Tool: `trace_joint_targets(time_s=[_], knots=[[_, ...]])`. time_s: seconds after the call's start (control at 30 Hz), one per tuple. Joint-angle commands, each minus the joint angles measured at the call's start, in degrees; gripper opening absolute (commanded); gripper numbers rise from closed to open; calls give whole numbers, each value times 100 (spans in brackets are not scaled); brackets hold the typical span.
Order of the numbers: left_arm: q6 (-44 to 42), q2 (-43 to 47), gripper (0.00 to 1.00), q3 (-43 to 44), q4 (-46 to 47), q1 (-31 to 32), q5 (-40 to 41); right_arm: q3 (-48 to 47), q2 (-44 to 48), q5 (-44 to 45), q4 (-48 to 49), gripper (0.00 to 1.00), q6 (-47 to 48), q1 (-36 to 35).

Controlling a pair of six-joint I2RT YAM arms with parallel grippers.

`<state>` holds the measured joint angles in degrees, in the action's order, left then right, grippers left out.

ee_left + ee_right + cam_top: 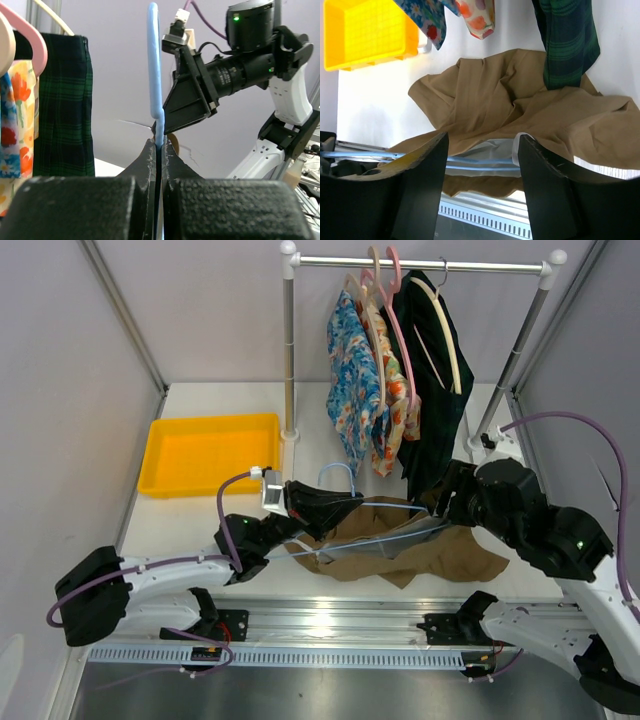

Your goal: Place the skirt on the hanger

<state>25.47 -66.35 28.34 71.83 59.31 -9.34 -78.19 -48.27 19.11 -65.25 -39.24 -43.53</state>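
Note:
The tan skirt [440, 552] lies crumpled on the white table, right of centre; its folds [520, 100] fill the right wrist view. The pale blue wire hanger [338, 476] is held high above the table, its long wires reaching right into the skirt. There they cross the whitish lining [492, 149] at the skirt's opening. My left gripper [345, 506] is shut on the hanger [155, 65], with the wire pinched between its fingertips [150, 150]. My right gripper [482, 140] hangs open over the skirt's edge. The hanger wires [480, 162] lie between its spread fingers, touching neither.
A clothes rack [420, 262] stands at the back. On it hang floral garments [355, 380] and a dark green plaid garment [430, 370] that reaches almost down to the skirt. A yellow tray [205, 452] sits at the back left. A metal rail [330, 625] runs along the near edge.

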Motion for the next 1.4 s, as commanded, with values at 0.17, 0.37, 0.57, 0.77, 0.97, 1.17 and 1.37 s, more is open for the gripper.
trace_joint_targets(time_s=[0.17,0.37,0.57,0.77,0.97,1.17,1.37], knots=[[-227,570,0,76,1668,63,117,-91,-209,-628,57,67,312,73],[-236,597,0,-13,1781,63,249,76,-7,-1557,486,70,452,73],[-359,535,0,-12,1755,63,556,146,116,-2534,794,71,576,73],[-412,430,0,-21,1791,55,846,462,239,-3053,1120,72,567,73],[-500,272,0,224,1457,54,908,630,406,-3616,1682,72,602,73],[-368,-45,0,505,1395,54,855,489,231,-3642,1674,72,690,64],[-324,-282,0,716,1413,54,794,261,55,-3564,1701,73,778,-147]])
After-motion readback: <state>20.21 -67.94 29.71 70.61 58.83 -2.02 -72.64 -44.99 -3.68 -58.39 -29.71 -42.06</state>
